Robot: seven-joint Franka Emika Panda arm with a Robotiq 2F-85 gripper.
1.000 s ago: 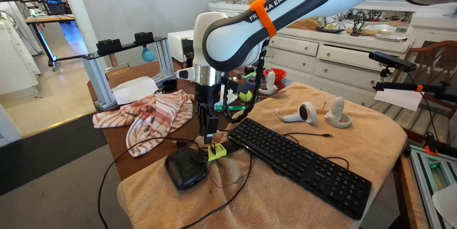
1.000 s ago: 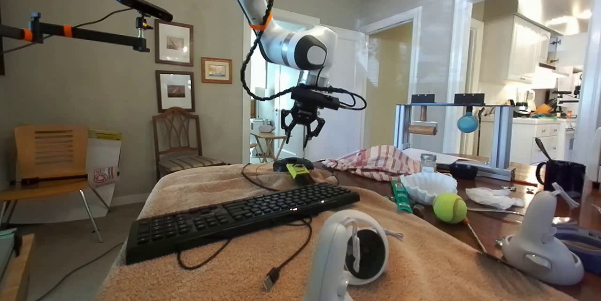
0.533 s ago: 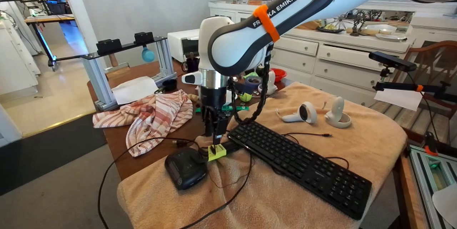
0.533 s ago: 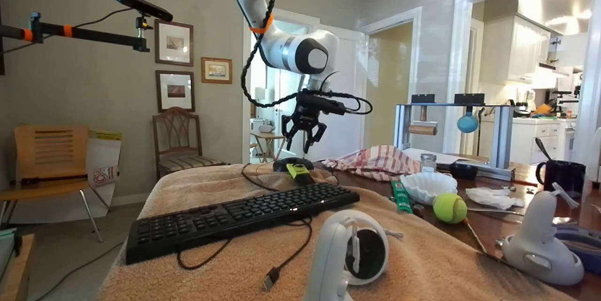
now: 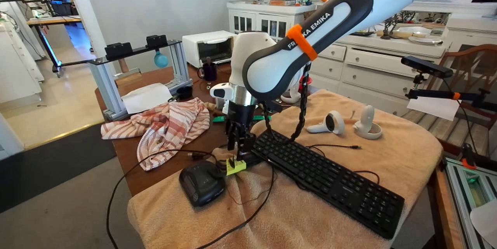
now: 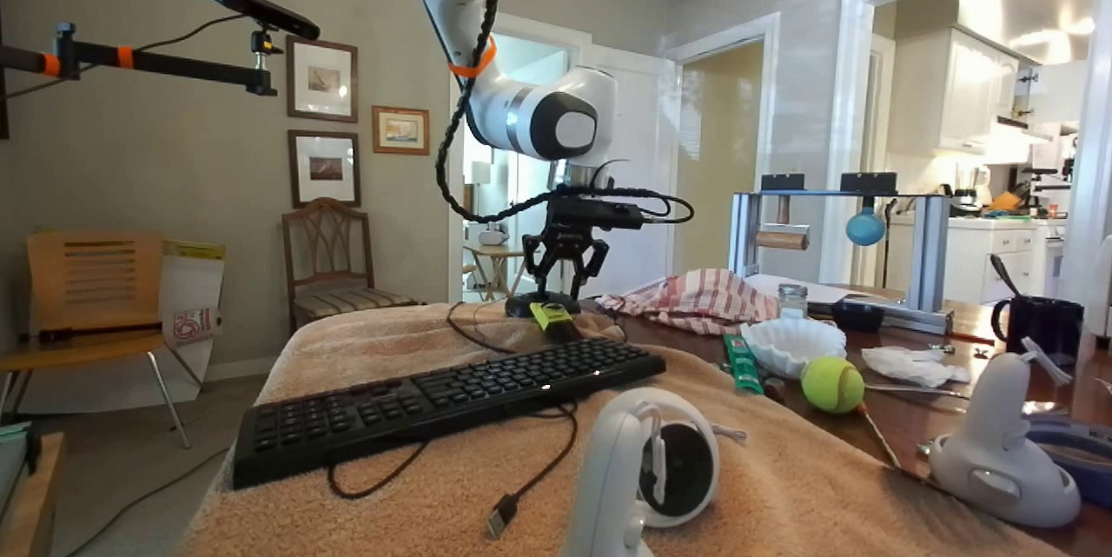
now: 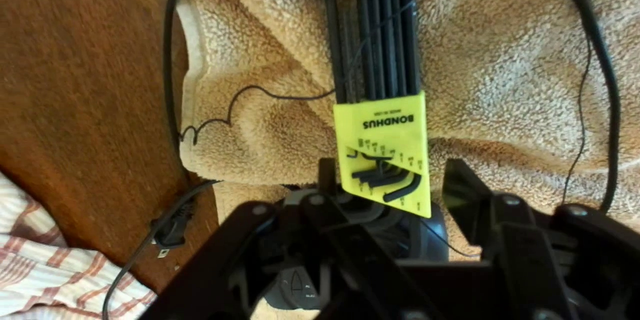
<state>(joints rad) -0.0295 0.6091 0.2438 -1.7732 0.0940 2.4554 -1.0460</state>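
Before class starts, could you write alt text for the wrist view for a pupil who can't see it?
A yellow holder of black hex keys lies on a tan towel, seen between the fingers of an open gripper. A black device is partly hidden behind the gripper; at left, a plug and a striped cloth lie on a brown table.

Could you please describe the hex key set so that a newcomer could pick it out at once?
On the tan towel over the wooden table, find the long black keyboard. Between one end and the rounded black device, beneath the open gripper, lies the hex key set. Its bright yellow holder, lettered BONDHUS, sets it apart from those black neighbours.
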